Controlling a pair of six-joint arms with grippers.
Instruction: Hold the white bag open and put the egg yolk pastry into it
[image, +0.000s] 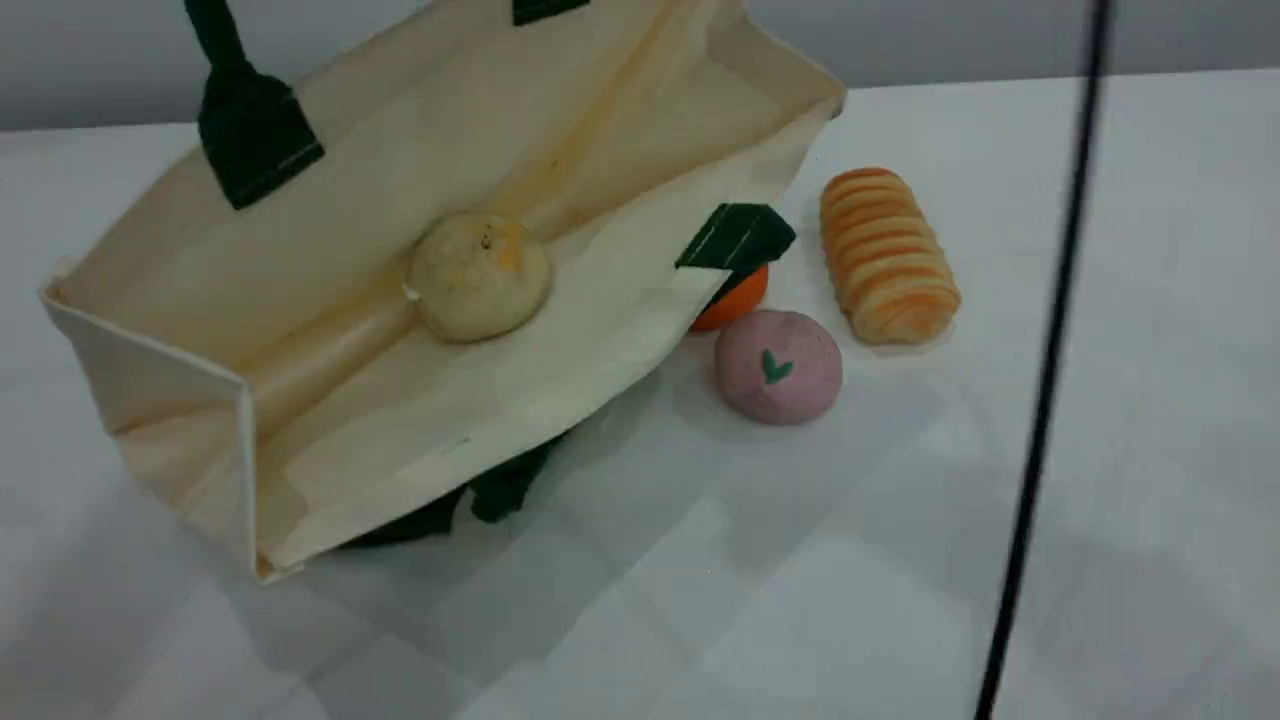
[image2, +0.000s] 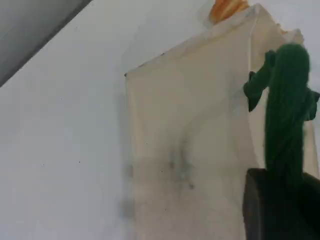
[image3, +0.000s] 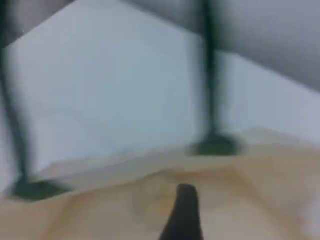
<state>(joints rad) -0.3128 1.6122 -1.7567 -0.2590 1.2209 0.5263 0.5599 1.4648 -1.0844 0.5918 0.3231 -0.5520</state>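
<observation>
The white bag (image: 330, 160) lies tilted on the table with its mouth wide open toward the camera. One dark green handle (image: 215, 35) rises out of the top edge. The egg yolk pastry (image: 478, 277) rests loose on the bag's inner wall, with no gripper touching it. In the left wrist view my left gripper (image2: 280, 200) is shut on the green rope handle (image2: 287, 115), beside the bag's cream side (image2: 190, 130). My right gripper (image3: 184, 215) shows one dark fingertip with nothing on it, above the bag's cloth (image3: 250, 175).
Right of the bag lie a pink ball with a green heart (image: 778, 366) and a ridged orange-striped roll (image: 887, 255). An orange item (image: 735, 300) peeks from under a green tab. A black cable (image: 1045, 380) hangs across the right side.
</observation>
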